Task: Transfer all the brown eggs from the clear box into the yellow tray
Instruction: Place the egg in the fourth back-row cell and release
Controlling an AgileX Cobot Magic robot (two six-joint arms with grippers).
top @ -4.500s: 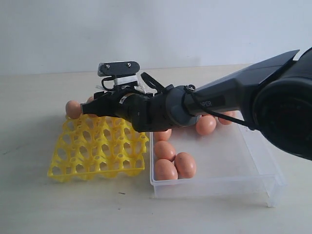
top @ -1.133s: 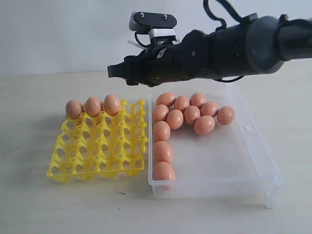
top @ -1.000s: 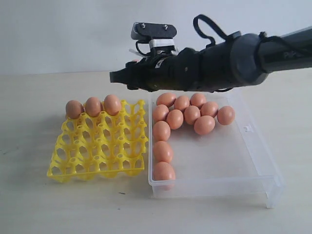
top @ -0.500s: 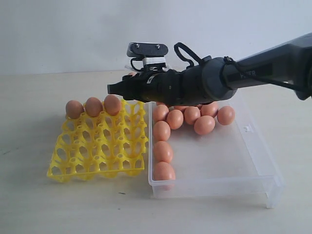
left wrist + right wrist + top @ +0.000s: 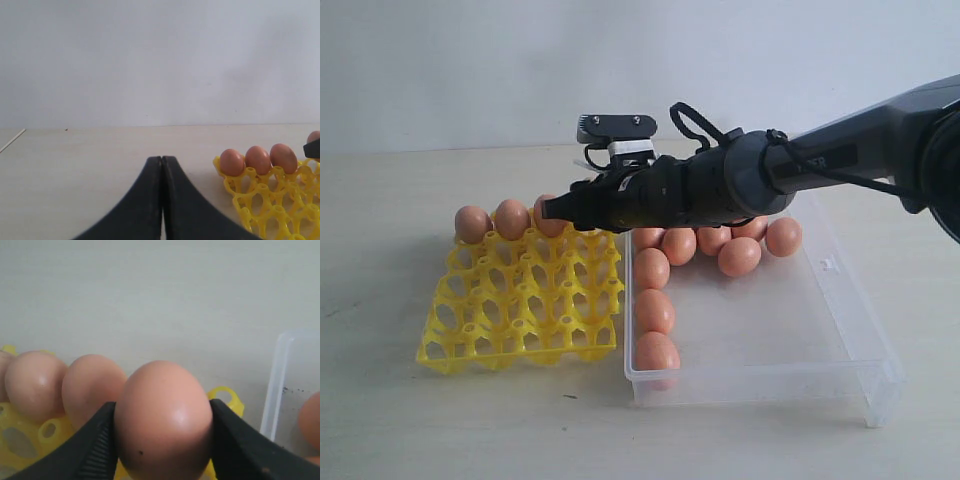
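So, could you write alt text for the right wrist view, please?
The right gripper clamps a brown egg between its black fingers, near the yellow tray, where three seated eggs rest. The clear box's wall shows nearby.

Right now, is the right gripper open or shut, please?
Shut: the right gripper clamps a brown egg between both fingers.
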